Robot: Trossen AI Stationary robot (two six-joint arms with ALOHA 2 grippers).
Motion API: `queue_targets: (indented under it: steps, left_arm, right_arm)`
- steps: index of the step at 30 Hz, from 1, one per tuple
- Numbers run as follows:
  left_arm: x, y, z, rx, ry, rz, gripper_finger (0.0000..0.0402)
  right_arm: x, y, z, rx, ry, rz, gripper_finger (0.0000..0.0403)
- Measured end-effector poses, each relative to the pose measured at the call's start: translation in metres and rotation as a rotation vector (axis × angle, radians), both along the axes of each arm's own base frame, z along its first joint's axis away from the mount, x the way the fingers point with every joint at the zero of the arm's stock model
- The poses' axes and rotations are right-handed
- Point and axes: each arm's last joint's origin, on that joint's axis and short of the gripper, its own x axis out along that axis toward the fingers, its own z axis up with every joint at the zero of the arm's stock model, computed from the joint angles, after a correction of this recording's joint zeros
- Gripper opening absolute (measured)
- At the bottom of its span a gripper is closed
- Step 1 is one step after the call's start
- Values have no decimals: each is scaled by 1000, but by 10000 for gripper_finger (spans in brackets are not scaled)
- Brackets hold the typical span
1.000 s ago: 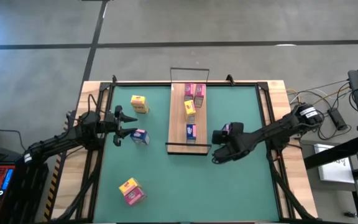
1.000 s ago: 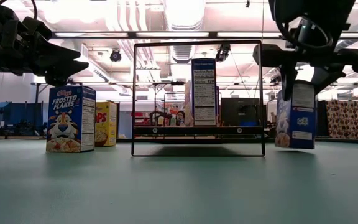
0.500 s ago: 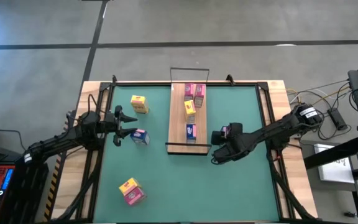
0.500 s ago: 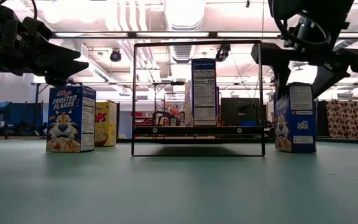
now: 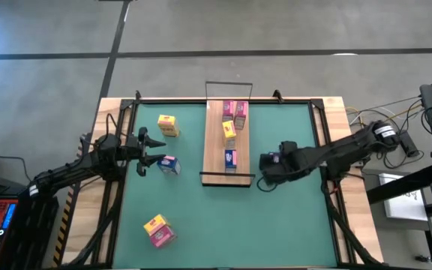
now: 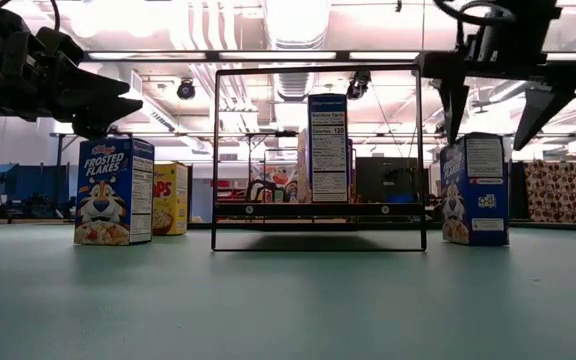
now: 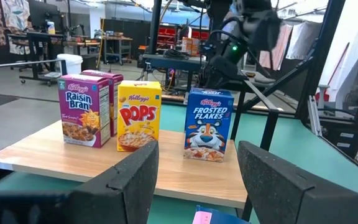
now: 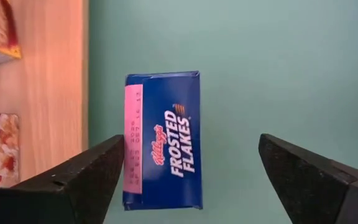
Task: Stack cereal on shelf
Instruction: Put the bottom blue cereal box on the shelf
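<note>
We note the left hand hovering above the green bench over a blue Frosted Flakes box; its fingers are partly open. A yellow box stands farther back, and a yellow-and-pink pair lies nearer the front. The shelf at centre carries several boxes. The right hand is released, fingers spread above another blue Frosted Flakes box standing upright on the bench just beside the shelf
</note>
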Motion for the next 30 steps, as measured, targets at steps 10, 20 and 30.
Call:
queue_targets:
  steps: [10,20,30]
  left_arm:
    - [0,0,0,0,0,0,204]
    - [0,0,0,0,0,-1,204]
    - [0,0,0,0,0,0,204]
  right_arm:
    - [3,-43,8,261,-6,39,361]
    - [13,-52,-3,316,11,6,351]
    - [17,-52,-4,314,-18,19,318]
